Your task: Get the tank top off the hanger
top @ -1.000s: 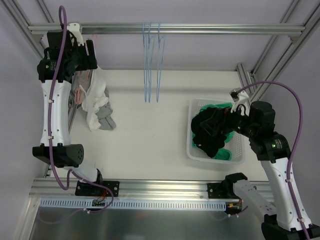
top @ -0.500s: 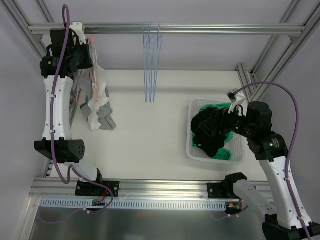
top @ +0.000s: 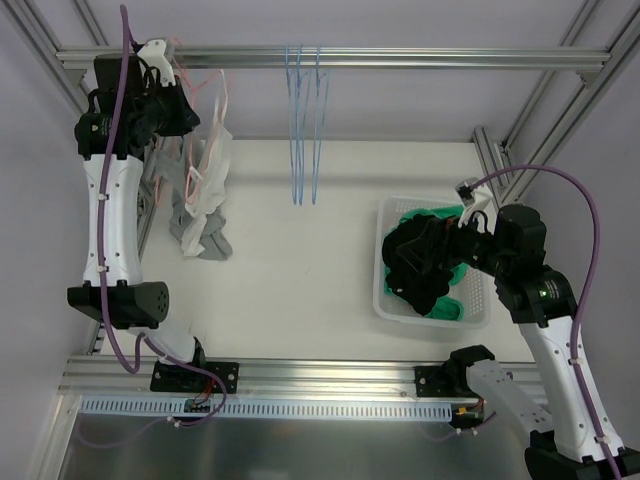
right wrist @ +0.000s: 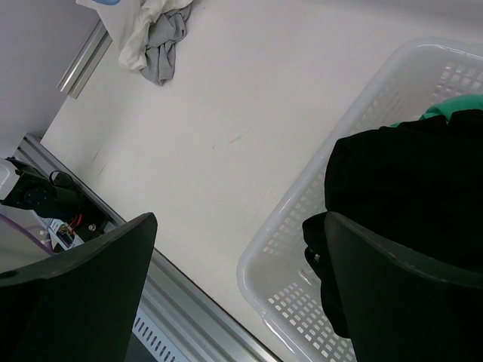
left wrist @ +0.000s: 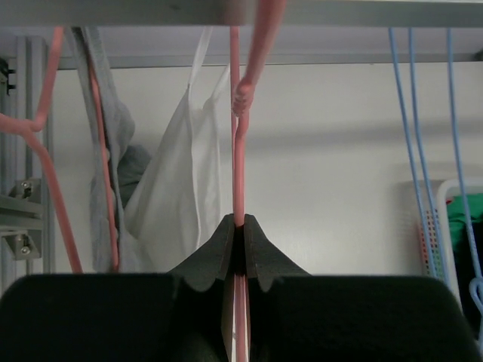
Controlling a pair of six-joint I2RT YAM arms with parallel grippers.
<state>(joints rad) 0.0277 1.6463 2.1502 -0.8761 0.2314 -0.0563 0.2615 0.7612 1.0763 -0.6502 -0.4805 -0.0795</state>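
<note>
A pink wire hanger (top: pixel 212 88) (left wrist: pixel 238 162) carries the white tank top (top: pixel 211 160) (left wrist: pixel 183 197) below the top rail at the far left. My left gripper (top: pixel 183 106) (left wrist: pixel 239 221) is shut on the hanger's wire, which runs up between the two pads. A second pink hanger (left wrist: pixel 47 154) with a grey garment (left wrist: pixel 106 132) hangs just to its left. My right gripper (top: pixel 420 252) (right wrist: pixel 240 226) hovers open over the black clothes in the white basket (right wrist: pixel 296 220), holding nothing.
Several blue hangers (top: pixel 303 125) (left wrist: pixel 416 128) hang from the rail (top: pixel 400 58) at centre. Grey and white clothes hang from the pink hangers at the left. The basket (top: pixel 381 290) holds black and green clothes (top: pixel 452 272).
The left gripper has shut on the pink hanger. Hanger and white tank top have swung up and to the right. The right arm has barely moved.
</note>
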